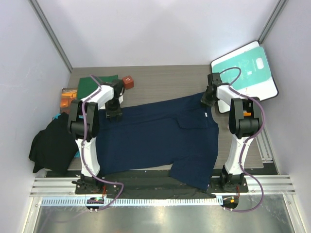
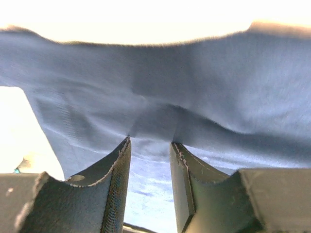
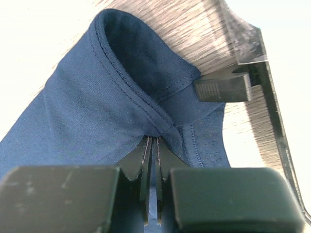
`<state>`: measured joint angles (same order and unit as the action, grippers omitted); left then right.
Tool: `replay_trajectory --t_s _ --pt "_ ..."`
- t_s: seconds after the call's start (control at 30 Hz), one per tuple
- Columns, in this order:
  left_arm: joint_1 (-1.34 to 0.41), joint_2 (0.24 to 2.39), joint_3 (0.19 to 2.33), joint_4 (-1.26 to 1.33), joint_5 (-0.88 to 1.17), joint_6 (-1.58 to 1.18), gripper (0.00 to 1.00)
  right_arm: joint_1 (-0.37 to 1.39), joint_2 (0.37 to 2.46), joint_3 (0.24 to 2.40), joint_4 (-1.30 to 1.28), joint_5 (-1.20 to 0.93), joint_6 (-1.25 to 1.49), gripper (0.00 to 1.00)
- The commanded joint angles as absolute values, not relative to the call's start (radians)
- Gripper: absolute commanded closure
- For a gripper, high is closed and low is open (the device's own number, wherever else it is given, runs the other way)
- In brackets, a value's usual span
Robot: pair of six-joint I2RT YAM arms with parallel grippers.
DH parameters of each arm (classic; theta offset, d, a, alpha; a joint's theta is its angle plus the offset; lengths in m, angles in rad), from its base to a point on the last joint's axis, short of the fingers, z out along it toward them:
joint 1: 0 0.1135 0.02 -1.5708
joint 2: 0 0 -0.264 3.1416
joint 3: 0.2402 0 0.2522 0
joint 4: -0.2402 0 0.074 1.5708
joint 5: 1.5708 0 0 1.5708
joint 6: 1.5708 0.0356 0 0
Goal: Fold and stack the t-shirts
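Between right jaws: navy t-shirt [image 3: 73, 121] hemmed edge clenched, holding it spread | left jaws: parted, probably letting cloth lie flat.

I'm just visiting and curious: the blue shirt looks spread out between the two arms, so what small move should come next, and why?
Probably the right gripper should open and let go. Its jaws pinch a seamed edge of the navy t-shirt, while the left gripper stands open over the cloth, and the shirt lies spread across the table.
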<state>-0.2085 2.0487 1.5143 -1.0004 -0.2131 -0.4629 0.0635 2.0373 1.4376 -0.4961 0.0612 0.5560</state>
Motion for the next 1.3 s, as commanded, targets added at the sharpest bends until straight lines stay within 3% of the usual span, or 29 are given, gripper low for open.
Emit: replay_trajectory --t_s 0.0,0.3,0.47,0.63,0.77,0.93,0.97,1.0,1.27 --pt "-0.181 2.072 1.600 -0.979 -0.225 -0.446 0.62 0.035 2.066 1.437 -0.515 0.135 0.545 0.90" --pt "-0.173 2.174 1.804 -1.072 -0.227 -0.454 0.62 0.040 2.091 1.517 -0.551 0.049 0.557 0.92" --pt "-0.173 1.999 1.588 -0.951 -0.227 -0.477 0.60 0.051 1.881 1.361 -0.463 0.029 0.505 0.79" --pt "-0.173 1.979 1.505 -0.910 -0.210 -0.492 0.61 0.078 1.809 1.318 -0.427 0.014 0.486 0.77" --pt "-0.173 2.042 1.514 -0.876 -0.181 -0.514 0.73 0.110 1.919 1.367 -0.445 0.035 0.463 0.92" --pt "-0.183 2.082 1.557 -0.856 -0.216 -0.534 0.84 0.164 2.035 1.428 -0.469 0.089 0.456 0.99" --pt "-0.183 2.094 1.568 -0.859 -0.222 -0.537 0.95 0.170 2.055 1.437 -0.479 0.098 0.456 0.99" --pt "-0.184 2.120 1.598 -0.865 -0.230 -0.538 1.00 0.176 2.078 1.443 -0.489 0.113 0.459 0.99" --pt "-0.183 2.262 1.784 -0.966 -0.294 -0.557 1.00 0.187 2.149 1.480 -0.497 0.173 0.477 0.99"
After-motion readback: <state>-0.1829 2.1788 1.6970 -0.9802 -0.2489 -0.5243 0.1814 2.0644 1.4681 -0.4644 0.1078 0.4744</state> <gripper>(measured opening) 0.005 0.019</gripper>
